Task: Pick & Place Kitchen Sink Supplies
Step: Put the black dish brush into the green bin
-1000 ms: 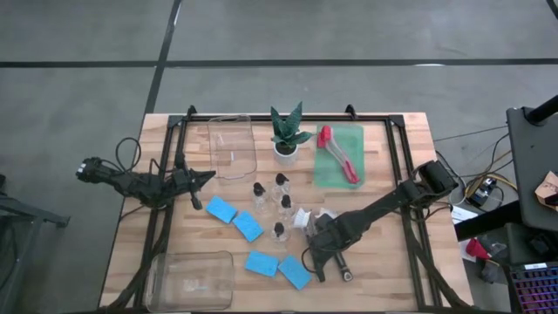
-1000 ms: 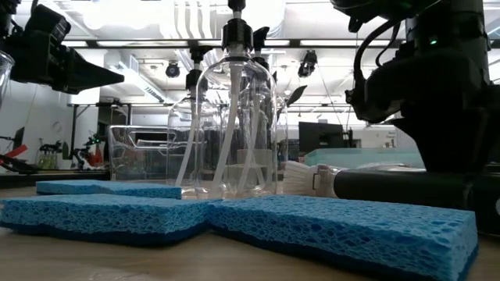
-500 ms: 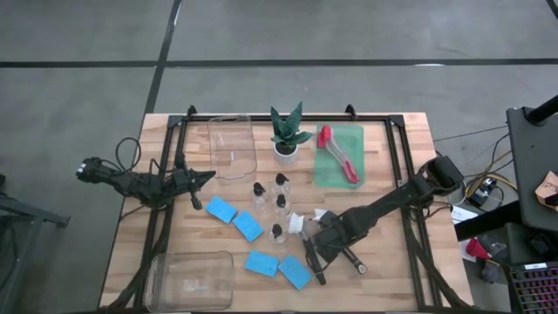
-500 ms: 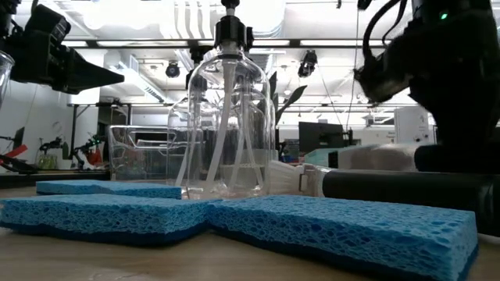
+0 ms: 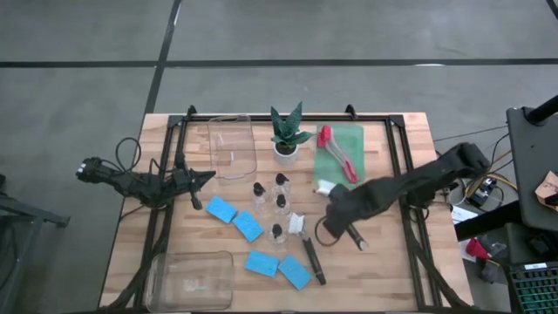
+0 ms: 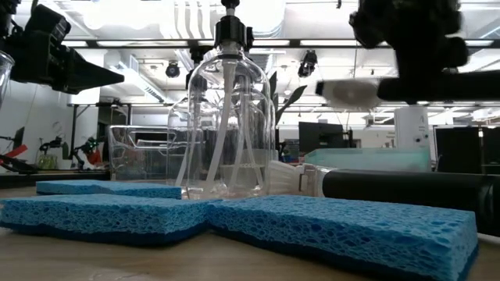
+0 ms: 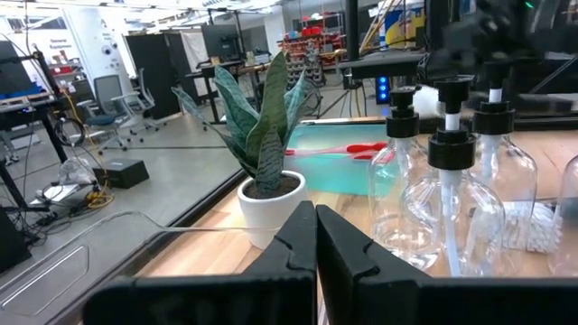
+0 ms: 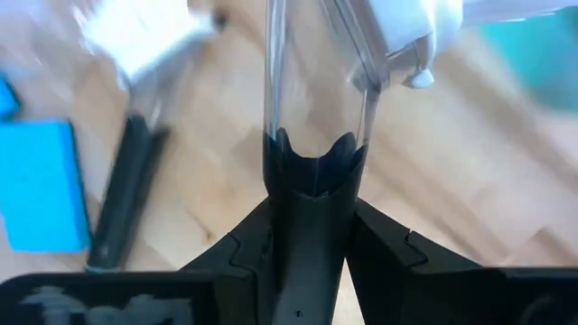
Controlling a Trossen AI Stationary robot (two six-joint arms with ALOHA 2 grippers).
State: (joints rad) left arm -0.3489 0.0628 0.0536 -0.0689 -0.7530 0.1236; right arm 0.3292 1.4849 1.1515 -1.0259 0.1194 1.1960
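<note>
The right gripper [image 5: 342,212] is clenched on a black dish brush [image 5: 349,228] — held clear of the table, its white head [image 6: 349,91] pointing toward the green tray [image 5: 338,157] where a red brush [image 5: 337,153] lies. A second black brush [image 5: 311,256] lies on the wood beside the blue sponges [image 5: 277,266]. The left gripper [image 5: 207,175], fingers closed on nothing, waits left of the bottles [image 5: 277,204].

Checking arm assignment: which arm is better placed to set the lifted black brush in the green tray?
Right. The right gripper holds the black brush in the air next to the green tray. The left gripper waits, shut and empty, on the far side of the bottles.
</note>
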